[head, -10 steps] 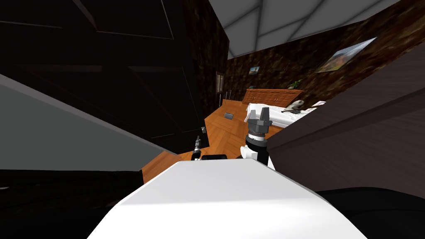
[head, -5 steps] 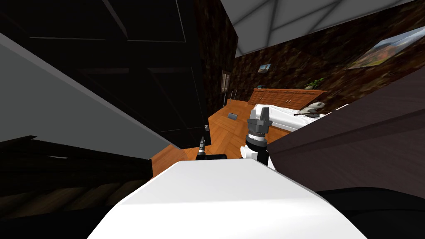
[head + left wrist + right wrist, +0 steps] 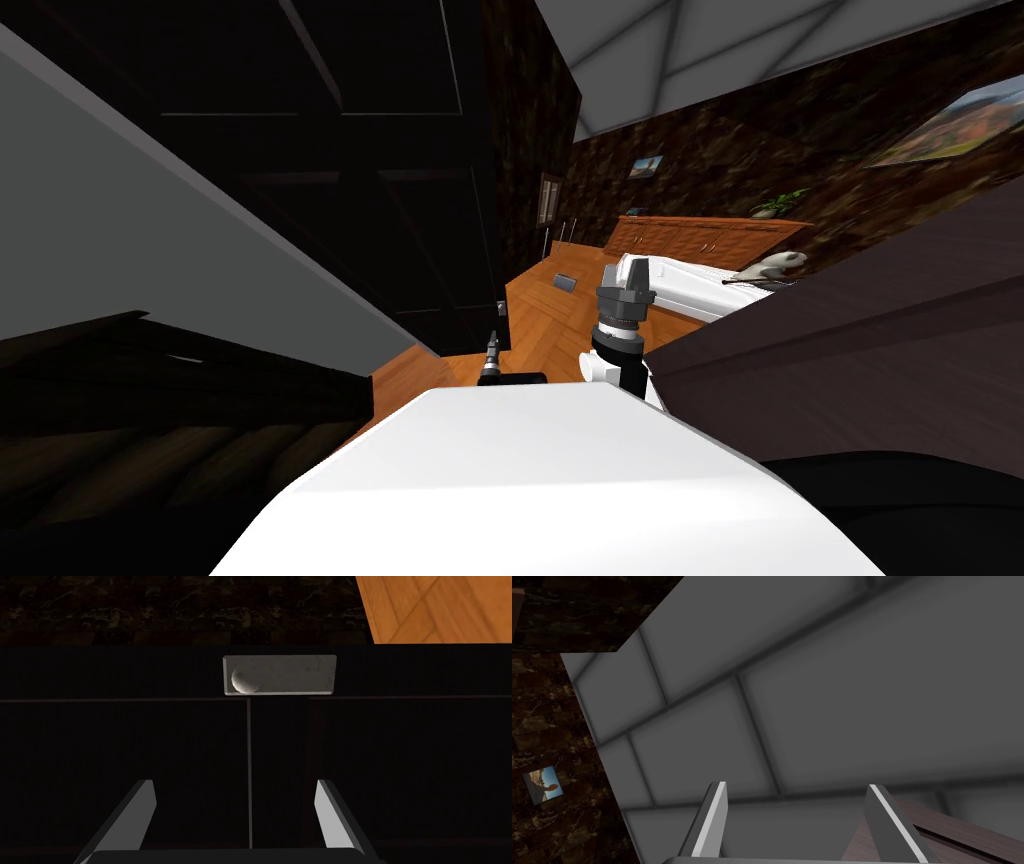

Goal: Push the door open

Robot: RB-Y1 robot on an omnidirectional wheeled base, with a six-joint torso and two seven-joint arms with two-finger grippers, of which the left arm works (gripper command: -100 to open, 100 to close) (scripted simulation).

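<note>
The door (image 3: 380, 200) is dark and panelled, and it stands on my left in the head view. Its free edge lies by the wooden floor (image 3: 560, 320). In the left wrist view a grey handle plate (image 3: 279, 674) with a round knob (image 3: 242, 680) sits on the door (image 3: 150, 766), just beyond my fingertips. My left gripper (image 3: 235, 816) faces this panel with its fingers open and nothing between them. I cannot tell whether it touches the door. In the head view the left gripper (image 3: 491, 345) sits low beside the door's edge. My right gripper (image 3: 627, 280) is raised upright, and its fingers (image 3: 712, 821) are open and empty.
A dark brown wall (image 3: 850, 340) runs close along my right side. A grey wall (image 3: 120, 230) slants on my left. Beyond the opening lie a white bed (image 3: 690, 280) and a wooden dresser (image 3: 700, 232) against the far dark wall.
My head view has swung, so the bed, dresser and wall pictures have slid right. The door now reaches further right in the picture. My right gripper has kept its pose; the left has shifted a little to the right.
</note>
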